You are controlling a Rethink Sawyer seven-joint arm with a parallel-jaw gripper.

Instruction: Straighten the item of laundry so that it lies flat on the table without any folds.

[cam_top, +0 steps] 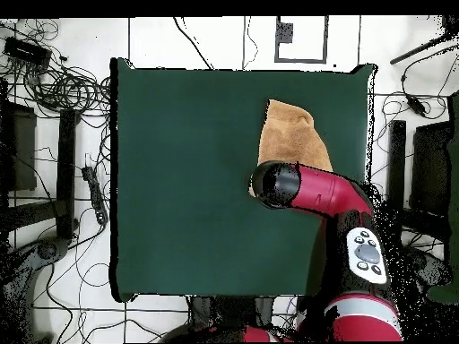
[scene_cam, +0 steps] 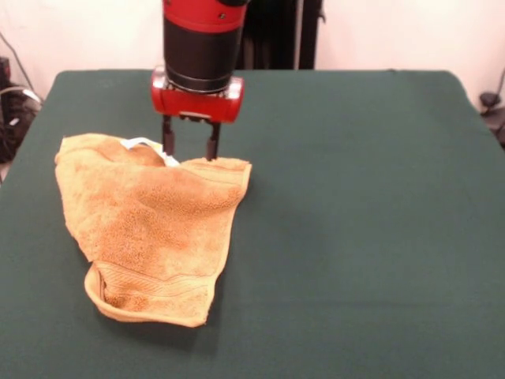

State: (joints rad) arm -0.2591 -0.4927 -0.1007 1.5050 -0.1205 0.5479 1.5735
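The tool (scene_cam: 190,149) hangs with prongs parted, tips straddling the far edge of the orange towel (scene_cam: 150,221), which lies folded at the green bench's (scene_cam: 355,221) left. Best pinch one layer only, beside the white tag loop (scene_cam: 146,144).

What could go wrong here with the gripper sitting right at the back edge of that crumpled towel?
1. The gripper stands open at the towel's far edge beside the white tag loop; closing there might catch only the loop or a single layer.
2. The towel lies folded over itself, so one pull may drag the whole bundle across the table instead of opening it.
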